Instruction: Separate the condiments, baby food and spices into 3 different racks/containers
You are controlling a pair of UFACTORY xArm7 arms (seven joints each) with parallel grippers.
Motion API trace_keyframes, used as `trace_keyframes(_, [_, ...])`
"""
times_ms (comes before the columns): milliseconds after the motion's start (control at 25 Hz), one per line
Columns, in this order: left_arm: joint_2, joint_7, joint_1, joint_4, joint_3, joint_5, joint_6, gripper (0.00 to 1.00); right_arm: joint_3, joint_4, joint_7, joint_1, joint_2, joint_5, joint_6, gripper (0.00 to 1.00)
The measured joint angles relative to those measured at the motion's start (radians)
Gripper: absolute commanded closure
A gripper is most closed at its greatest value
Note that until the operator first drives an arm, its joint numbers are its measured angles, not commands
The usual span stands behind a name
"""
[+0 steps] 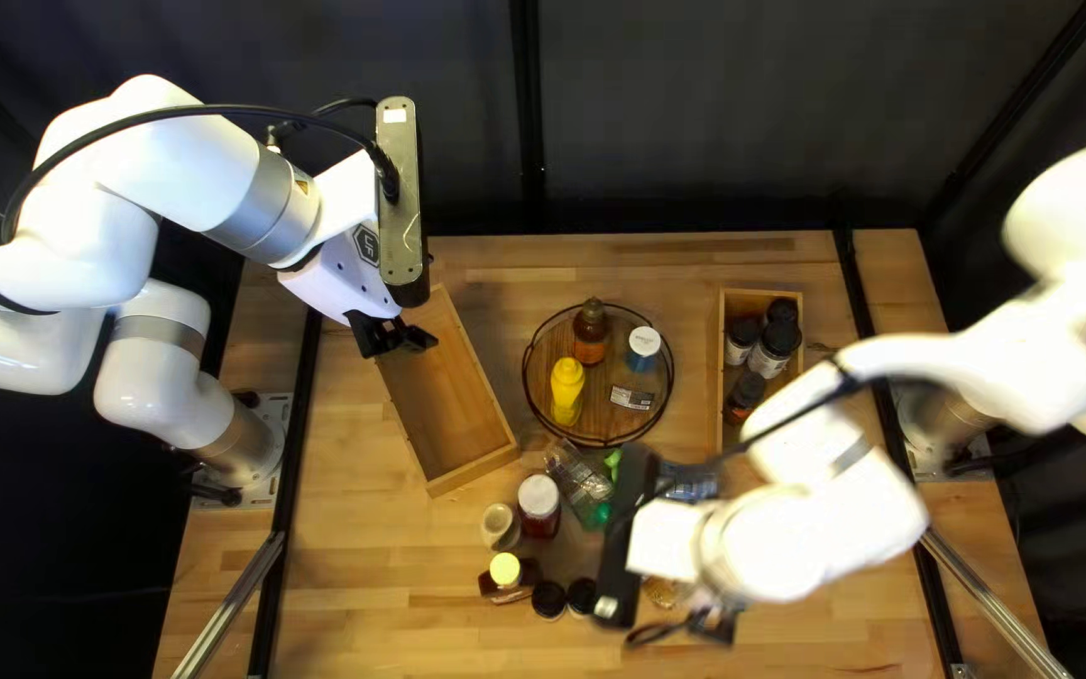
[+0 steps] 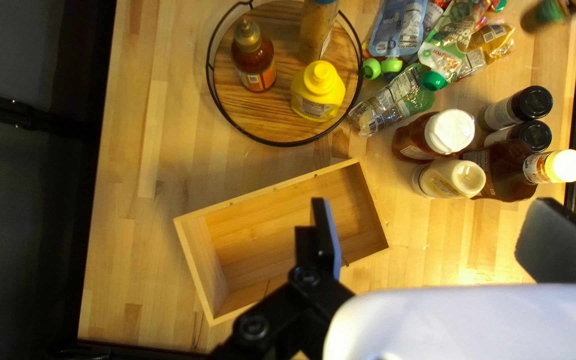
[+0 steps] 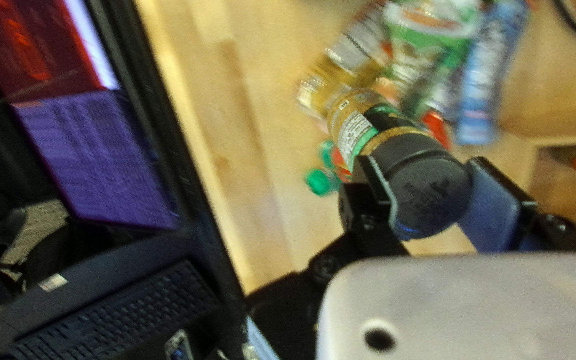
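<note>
My left gripper (image 1: 395, 337) hangs over the empty wooden box (image 1: 440, 392); in the left wrist view that gripper (image 2: 438, 237) stands open. My right gripper (image 1: 713, 619) is well above the near side of the table; in the right wrist view this gripper (image 3: 427, 175) is shut on the black cap of a spice jar (image 3: 368, 127). The round wire-rimmed tray (image 1: 548, 409) holds a yellow mustard bottle (image 1: 567, 387), a brown sauce bottle (image 1: 590, 331) and a white-capped jar (image 1: 644, 346). Dark-capped jars (image 1: 769, 348) stand in the right wooden box (image 1: 762, 297).
Left of the right arm stand a white-capped red jar (image 1: 539, 501), a cream bottle (image 1: 500, 526), a yellow-capped bottle (image 1: 507, 571) and two black-capped jars (image 2: 521, 110). Food pouches (image 2: 398, 27) lie piled nearby. A monitor (image 3: 95, 153) and keyboard (image 3: 115, 320) border the table.
</note>
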Motion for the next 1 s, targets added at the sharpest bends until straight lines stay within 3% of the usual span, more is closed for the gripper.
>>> trace_keyframes(360, [0.0,0.0,0.0,0.0,0.0,0.0,0.0,0.0,-0.029,-0.332,0.015,-0.061,-0.304,-0.092,-0.006,0.98])
trace_keyframes(1000, [0.0,0.0,0.0,0.0,0.0,0.0,0.0,0.0,-0.093,-0.612,0.063,-0.208,-0.497,-0.246,-0.074,0.99])
